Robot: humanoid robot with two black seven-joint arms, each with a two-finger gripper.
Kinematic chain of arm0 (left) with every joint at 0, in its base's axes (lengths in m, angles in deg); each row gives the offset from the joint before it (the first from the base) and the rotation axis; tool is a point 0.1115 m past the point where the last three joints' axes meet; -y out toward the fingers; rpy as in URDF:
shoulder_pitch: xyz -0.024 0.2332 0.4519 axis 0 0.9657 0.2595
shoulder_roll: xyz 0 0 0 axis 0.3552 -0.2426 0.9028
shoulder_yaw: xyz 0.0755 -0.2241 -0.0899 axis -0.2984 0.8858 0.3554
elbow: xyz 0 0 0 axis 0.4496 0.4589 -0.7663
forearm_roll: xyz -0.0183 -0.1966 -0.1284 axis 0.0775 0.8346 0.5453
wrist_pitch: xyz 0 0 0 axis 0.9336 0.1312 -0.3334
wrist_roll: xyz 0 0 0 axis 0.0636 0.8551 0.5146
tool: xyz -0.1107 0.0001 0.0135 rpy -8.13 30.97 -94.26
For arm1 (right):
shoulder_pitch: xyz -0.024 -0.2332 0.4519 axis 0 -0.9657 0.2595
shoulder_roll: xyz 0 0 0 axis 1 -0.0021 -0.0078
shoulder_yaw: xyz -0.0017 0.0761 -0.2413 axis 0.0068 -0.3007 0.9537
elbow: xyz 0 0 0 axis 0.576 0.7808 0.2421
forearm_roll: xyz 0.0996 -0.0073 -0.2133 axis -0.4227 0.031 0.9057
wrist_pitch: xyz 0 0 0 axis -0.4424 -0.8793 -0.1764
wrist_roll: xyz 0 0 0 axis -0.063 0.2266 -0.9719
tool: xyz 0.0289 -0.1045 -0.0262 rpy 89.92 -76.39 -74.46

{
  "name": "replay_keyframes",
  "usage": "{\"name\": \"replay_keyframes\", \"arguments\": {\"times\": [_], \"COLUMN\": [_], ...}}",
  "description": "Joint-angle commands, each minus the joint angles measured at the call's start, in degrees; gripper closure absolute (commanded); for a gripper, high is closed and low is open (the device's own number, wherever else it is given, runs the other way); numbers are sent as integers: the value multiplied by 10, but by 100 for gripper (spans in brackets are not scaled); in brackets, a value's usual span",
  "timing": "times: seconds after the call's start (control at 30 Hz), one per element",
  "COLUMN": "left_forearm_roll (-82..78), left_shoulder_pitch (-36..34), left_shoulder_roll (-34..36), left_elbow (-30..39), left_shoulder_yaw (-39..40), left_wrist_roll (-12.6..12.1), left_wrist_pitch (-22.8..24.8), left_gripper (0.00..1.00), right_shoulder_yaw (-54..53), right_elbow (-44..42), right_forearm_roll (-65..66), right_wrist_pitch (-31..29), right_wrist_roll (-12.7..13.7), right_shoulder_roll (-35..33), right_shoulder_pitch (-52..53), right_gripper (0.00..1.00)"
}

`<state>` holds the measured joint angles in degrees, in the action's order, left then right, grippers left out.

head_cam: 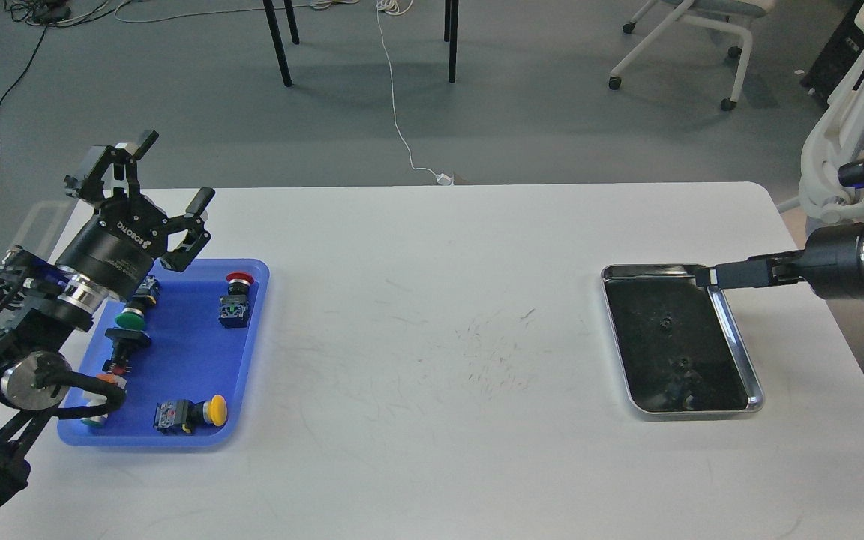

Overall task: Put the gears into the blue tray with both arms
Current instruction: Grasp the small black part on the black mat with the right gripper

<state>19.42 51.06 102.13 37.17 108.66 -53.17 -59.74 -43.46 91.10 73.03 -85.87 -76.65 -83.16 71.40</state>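
Note:
Two gears, tiny black discs, lie on the black liner of the silver tray: one (663, 322) near the middle, another (683, 365) closer to the front. The blue tray (192, 352) sits at the table's left with only push-button switches showing in it. My left gripper (177, 169) hangs open and empty above the blue tray's far left corner. My right gripper (709, 276) points left and steeply down, over the silver tray's far right corner. It is seen edge-on, so its fingers merge into one bar.
Switches with red (238, 280), green (130, 319) and yellow (215, 410) caps lie in the blue tray. The silver tray's rim (739, 352) is at the right. Chairs and cables stand on the floor beyond the table's far edge.

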Motion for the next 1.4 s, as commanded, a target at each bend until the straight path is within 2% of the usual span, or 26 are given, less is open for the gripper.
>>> {"name": "replay_keyframes", "arguments": {"times": [0.0, 0.07, 0.2, 0.4, 0.47, 0.5, 1.24, 1.37], "left_forearm_roll": [0, 1, 1, 2, 2, 2, 6, 6], "left_shoulder_pitch": [0, 1, 3, 3, 3, 3, 9, 9], "left_shoulder_roll": [0, 0, 0, 0, 0, 0, -1, -1], "left_elbow": [0, 1, 1, 1, 1, 1, 1, 1], "left_shoulder_yaw": [0, 0, 2, 6, 8, 8, 11, 11], "left_wrist_roll": [0, 0, 0, 0, 0, 0, 0, 0], "left_wrist_pitch": [0, 0, 0, 0, 0, 0, 0, 0], "left_gripper": [2, 2, 2, 2, 2, 2, 2, 2], "right_shoulder_yaw": [77, 127, 179, 220, 221, 222, 220, 220], "right_elbow": [-38, -71, -129, -164, -165, -166, -208, -217], "right_forearm_roll": [9, 9, 9, 8, 8, 8, -3, -3], "right_wrist_pitch": [0, 0, 0, 0, 0, 0, 26, 31], "right_wrist_roll": [0, 0, 0, 0, 0, 0, 0, 0], "right_shoulder_roll": [55, 117, 186, 232, 235, 235, 256, 264], "right_shoulder_pitch": [47, 64, 70, 64, 61, 58, 4, 0], "right_gripper": [1, 3, 8, 30, 41, 42, 43, 46]}}
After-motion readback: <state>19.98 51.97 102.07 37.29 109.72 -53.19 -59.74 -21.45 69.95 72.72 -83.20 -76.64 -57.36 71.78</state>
